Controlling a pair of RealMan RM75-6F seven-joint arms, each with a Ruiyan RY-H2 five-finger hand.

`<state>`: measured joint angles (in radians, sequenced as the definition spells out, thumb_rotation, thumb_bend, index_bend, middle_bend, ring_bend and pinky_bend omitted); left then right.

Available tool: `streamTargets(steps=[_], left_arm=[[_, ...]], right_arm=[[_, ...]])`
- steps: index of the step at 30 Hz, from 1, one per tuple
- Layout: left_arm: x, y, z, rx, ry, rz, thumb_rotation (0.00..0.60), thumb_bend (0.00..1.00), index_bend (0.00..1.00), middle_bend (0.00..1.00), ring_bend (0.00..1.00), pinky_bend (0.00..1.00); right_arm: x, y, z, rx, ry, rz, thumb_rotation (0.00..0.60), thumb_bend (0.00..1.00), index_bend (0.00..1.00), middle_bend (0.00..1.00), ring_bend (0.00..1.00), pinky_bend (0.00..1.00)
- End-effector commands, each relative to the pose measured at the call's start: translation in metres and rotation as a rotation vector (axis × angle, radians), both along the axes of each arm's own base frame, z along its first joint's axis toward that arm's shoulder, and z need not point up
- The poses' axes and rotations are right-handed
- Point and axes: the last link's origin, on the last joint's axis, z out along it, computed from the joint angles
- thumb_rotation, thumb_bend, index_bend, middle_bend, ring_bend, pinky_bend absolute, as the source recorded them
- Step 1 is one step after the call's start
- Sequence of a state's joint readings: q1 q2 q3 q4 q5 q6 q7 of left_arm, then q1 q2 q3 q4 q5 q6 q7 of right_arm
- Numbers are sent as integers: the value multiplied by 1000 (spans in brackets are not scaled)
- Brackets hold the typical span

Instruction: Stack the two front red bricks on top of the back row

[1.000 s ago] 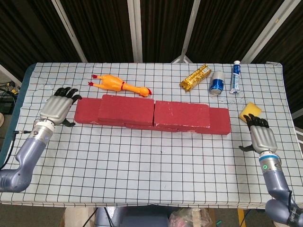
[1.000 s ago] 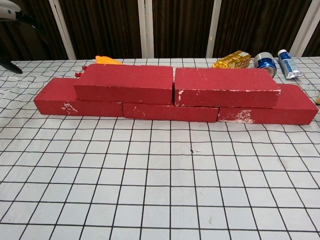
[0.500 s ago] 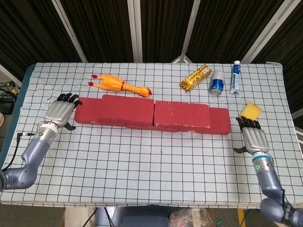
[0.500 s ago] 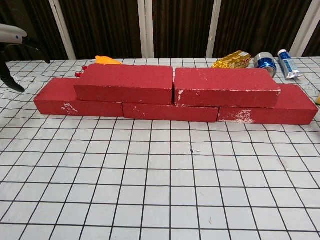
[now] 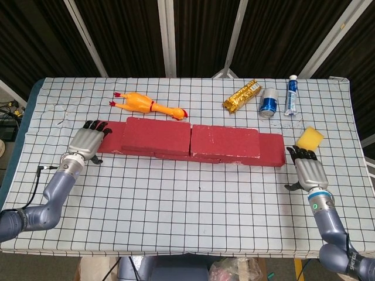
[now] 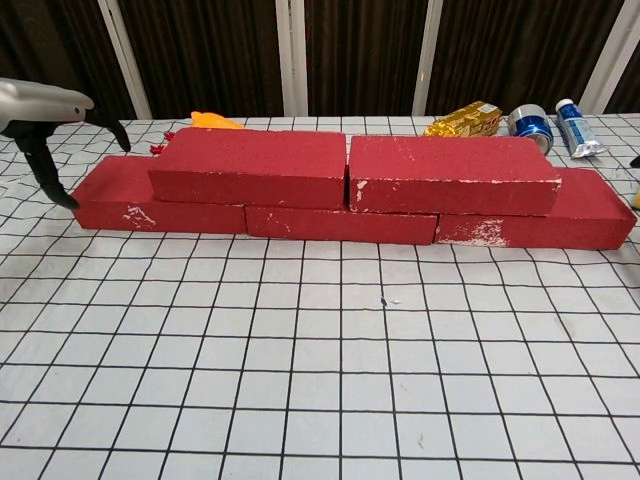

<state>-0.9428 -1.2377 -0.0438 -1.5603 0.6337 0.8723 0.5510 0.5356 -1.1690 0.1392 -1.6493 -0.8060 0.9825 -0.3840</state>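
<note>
Both bricks sit on back row. Left hand and right hand released, empty, flanking the ends; a nudge could shift the stack.

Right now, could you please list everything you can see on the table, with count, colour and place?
Upper bricks: two, red, side by side on top of the back row.
Lower bricks: three, red, end to end across mid-table.
Rubber chicken: one, yellow-orange, behind the bricks, left.
Snack bar: one, gold wrapper, back right.
Can: one, blue and silver, beside the snack bar.
Tube: one, blue and white, right of the can.
Sponge: one, yellow, right of the bricks.
Left hand: open, at the row's left end.
Right hand: open, near the row's right end.
</note>
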Motion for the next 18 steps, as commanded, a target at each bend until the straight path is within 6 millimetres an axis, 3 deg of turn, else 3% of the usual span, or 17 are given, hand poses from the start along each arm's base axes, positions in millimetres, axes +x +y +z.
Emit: streamTargets(steps=[1,9,18], left_arm=[[4,2,-2,6,-14,-4,600,0,202,47,0,16],[5,3,-4,2,-3,-3,600,0,202,44,0,15],[7,3,-15,-17,5,-3,600,0,203,41,0,16]], right_arm=[[1,-2,3,-24,-4,2,600,162,65,0,0,0],[1,-1,26,-195,-30,6,600,162,65,0,0,0],[5,7,51,-271,-85,28,600,162,65,0,0,0]])
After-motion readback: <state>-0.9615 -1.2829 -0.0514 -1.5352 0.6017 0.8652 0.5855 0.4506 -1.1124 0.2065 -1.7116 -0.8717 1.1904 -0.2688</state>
